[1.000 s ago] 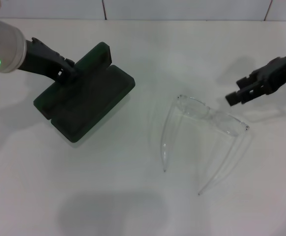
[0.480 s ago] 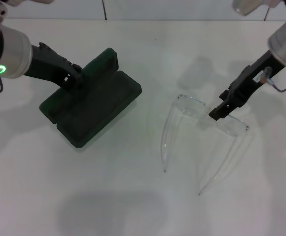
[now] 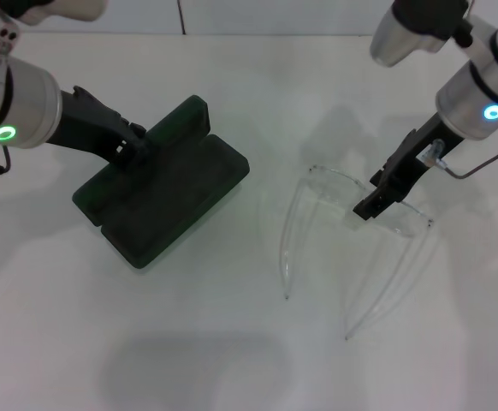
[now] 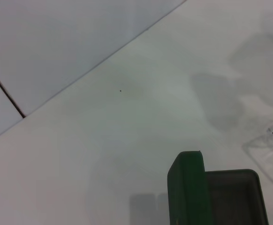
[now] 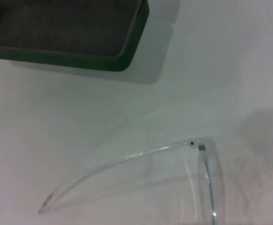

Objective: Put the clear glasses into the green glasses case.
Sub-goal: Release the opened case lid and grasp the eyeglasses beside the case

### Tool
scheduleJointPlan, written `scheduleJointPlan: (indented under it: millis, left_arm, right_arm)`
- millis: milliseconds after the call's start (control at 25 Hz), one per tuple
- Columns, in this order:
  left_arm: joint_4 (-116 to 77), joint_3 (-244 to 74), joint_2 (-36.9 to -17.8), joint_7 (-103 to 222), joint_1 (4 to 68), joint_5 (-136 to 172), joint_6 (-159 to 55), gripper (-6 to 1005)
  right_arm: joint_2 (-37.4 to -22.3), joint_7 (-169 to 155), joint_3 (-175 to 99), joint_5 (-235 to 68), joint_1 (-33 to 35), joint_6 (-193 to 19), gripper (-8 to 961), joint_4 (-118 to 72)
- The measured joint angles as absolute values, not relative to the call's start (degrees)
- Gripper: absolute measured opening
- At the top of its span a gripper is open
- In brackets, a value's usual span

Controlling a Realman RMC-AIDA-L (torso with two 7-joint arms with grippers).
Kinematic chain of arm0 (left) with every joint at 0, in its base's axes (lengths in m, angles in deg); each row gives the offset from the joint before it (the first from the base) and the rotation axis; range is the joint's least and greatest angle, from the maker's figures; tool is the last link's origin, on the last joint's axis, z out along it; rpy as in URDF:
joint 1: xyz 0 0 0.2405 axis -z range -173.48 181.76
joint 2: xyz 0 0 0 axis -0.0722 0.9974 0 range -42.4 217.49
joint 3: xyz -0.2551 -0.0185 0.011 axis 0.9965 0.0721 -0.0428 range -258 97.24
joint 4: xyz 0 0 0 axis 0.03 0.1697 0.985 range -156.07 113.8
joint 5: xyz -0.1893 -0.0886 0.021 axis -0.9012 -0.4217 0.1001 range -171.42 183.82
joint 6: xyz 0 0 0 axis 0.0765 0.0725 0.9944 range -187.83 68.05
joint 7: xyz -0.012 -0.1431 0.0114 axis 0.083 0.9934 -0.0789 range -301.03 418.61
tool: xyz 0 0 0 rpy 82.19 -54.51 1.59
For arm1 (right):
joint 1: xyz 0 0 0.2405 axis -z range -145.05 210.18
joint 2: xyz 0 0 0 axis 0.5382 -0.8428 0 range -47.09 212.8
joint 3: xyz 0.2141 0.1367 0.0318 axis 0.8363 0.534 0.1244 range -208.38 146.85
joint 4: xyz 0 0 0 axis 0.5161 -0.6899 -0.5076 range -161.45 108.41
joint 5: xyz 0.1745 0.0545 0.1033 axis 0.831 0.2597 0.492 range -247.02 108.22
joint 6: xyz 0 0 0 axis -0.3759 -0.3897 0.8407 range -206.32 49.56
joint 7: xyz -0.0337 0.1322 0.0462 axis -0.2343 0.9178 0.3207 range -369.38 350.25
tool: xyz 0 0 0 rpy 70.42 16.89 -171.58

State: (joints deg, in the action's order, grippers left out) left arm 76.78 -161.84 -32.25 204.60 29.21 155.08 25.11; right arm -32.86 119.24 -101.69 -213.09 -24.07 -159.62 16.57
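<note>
The green glasses case [image 3: 168,201] is held open above the left of the white table, its lid [image 3: 180,116] standing up. My left gripper [image 3: 132,144] is at the lid's left edge and looks shut on it. In the left wrist view the lid's green edge [image 4: 185,187] and the dark lining [image 4: 235,197] show. The clear glasses [image 3: 403,218] rest at centre right with the arms pointing toward me. My right gripper [image 3: 366,205] is low over the middle of their front. The right wrist view shows one arm and lens corner of the glasses [image 5: 127,157] and a corner of the case [image 5: 136,47].
The white table [image 3: 232,342] reaches back to a tiled wall [image 3: 317,13]. A gap of bare table separates the case from the glasses. A lens corner of the glasses [image 4: 268,145] shows in the left wrist view.
My right arm swung in from the right and came down onto the glasses' front. The left gripper and the case shifted a little to the right.
</note>
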Motion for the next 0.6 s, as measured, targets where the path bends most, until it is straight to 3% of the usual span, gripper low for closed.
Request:
scheduleJointPlan:
  millis: [360,440,600]
  left_arm:
    - [76.8,-161.9,-32.25,204.6,28.1,155.1,24.7,202]
    - [76.8,-161.9,-32.25,204.6,27.9,154.9,24.6,202]
    - [76.8,-162.0,-32.25,204.6,27.6,154.6,24.6,202]
  right_arm:
    - [-33.28,119.2,-102.8,-211.7,-24.0,-158.3,599,16.4]
    - [-33.22,119.2,-102.8,-211.1,-23.8,-158.3,490,16.5]
    - [-33.18,119.2,-102.8,-210.7,-23.8,-158.3,386,16.4]
